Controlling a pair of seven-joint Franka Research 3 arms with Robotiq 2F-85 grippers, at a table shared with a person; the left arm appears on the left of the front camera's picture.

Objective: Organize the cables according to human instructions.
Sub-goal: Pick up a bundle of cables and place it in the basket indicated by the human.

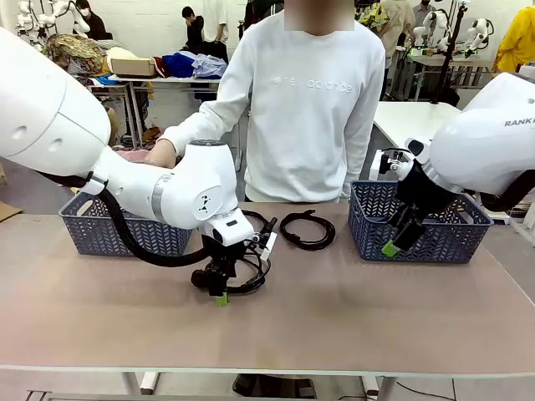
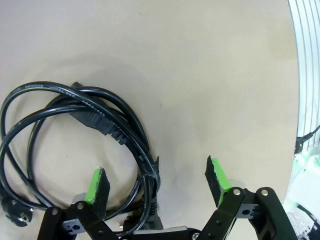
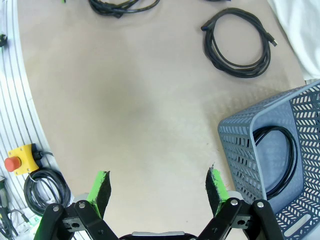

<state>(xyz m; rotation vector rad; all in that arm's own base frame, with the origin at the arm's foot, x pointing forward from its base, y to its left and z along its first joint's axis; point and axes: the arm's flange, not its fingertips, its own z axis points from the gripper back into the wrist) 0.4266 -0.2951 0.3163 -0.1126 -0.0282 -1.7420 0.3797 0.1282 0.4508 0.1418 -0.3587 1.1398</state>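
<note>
Tan table [image 1: 376,309]: L gripper [image 2: 157,182] wide astride cable coil [image 2: 95,117], R gripper [image 3: 159,187] wide by basket [image 3: 240,150]

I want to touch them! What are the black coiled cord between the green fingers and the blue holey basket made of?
The black coiled cord looks like matte rubber or soft plastic: it bends in smooth loops. The grey-blue basket looks like stiff moulded plastic: thin walls with a regular herringbone cut-out pattern.

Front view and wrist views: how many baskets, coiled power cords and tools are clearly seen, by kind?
Tools: 2 (left tool, right tool)
Blue-grey baskets: 2 (left basket, right basket)
Coiled black power cords: 3 (left-side cord, mid-table cord, basketed cord)
Total: 7
</note>
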